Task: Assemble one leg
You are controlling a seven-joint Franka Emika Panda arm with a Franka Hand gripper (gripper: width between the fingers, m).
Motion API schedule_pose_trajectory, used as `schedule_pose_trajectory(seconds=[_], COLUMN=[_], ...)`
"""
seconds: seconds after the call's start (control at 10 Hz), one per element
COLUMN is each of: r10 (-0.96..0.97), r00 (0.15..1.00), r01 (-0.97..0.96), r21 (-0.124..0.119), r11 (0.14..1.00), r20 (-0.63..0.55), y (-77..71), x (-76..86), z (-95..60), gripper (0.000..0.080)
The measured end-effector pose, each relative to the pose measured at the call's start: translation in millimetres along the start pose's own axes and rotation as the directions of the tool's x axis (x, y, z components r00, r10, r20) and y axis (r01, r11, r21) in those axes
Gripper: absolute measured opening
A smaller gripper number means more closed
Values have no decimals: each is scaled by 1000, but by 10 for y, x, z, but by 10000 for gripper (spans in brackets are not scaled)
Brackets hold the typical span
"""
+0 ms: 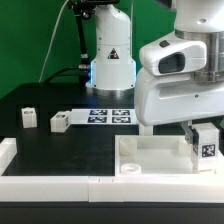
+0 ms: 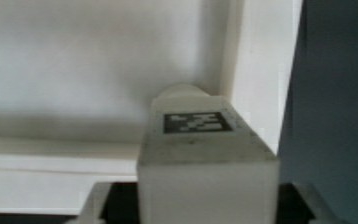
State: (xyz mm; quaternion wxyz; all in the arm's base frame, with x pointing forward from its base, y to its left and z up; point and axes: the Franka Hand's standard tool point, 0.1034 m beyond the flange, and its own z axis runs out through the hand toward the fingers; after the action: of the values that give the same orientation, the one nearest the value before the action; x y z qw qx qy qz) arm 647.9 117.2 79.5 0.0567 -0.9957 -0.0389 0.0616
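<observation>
Holding the leg (image 1: 207,147) upright, the gripper (image 1: 204,135) is clamped on it over the tray-shaped piece (image 1: 150,160), apparently near its corner.

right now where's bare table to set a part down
Bare black table lies between the two small white plastic blocks, the white tray-shaped piece and the front white rail. Crowded on the exterior view's right: the tool holds a tagged white block at the tray.

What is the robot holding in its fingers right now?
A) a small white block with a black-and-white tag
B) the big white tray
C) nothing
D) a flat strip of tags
A: the leg, a small tagged white block, sits between the fingers above the tray-shaped piece.
</observation>
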Motion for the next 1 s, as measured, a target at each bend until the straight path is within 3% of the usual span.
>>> schedule_pose_trajectory(seconds=[0.2,0.5,0.7,1.0], r10=[30,429,617,862], r00=[1000,903,786,506], r01=[-30,-429,-617,-862], r21=[0,7,14,30], r11=[1000,903,787,506], r20=[0,-15,-20,5], y=[2,20,30,47], x=[-1,12,8,-1], z=[3,11,12,12], gripper=[291,291,291,291])
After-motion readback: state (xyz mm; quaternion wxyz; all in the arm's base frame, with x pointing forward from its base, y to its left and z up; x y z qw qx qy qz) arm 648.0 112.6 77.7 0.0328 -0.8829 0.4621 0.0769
